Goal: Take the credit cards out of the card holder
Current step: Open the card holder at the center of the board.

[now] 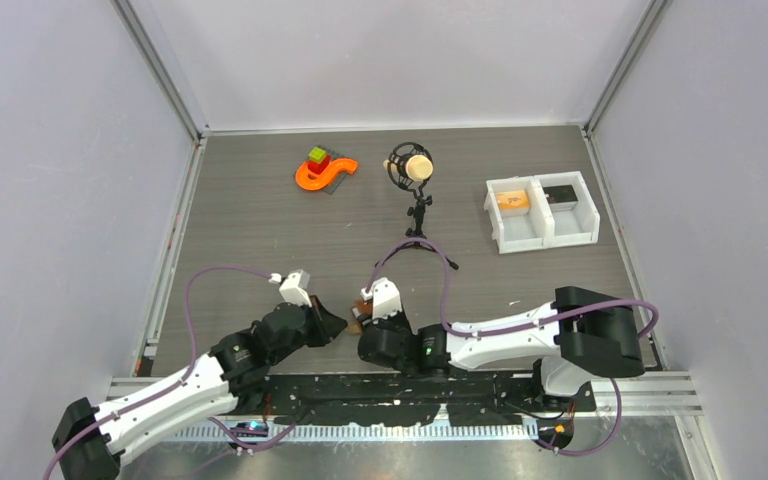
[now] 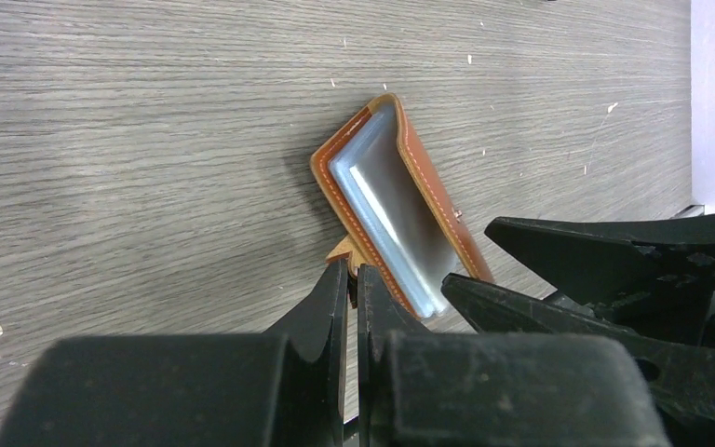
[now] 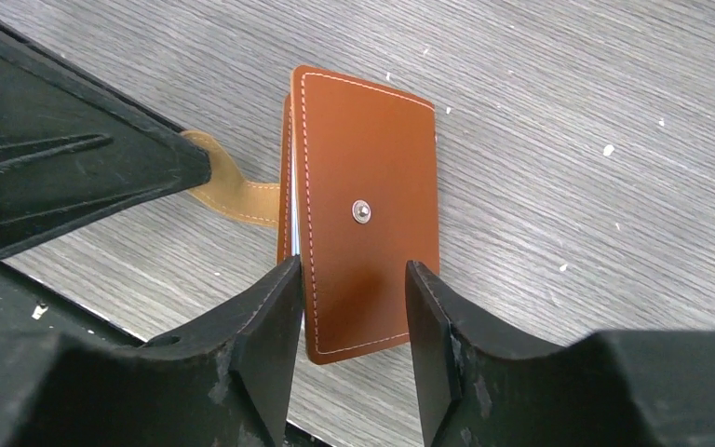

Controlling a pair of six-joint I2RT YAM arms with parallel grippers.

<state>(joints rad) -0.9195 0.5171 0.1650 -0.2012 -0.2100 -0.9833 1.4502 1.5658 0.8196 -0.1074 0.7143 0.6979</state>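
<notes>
One brown holder (image 3: 372,158) rests near the front edge of a grey desk (image 1: 260,220), tilted and slightly open (pale lining showing). Two arms lie low and meet at it: the left arm (image 1: 190,385) reaches in from the left, the right arm (image 1: 500,340) folds across from the right. The left pincer (image 2: 352,289) is nearly closed, pinching the holder's one tab (image 3: 233,194). The right pincer (image 3: 352,268) is about half open over the holder's near end; it does not grip yet. Farther back stand one white bin (image 1: 548,242), one microphone (image 1: 412,165) and one orange toy (image 1: 322,172).
</notes>
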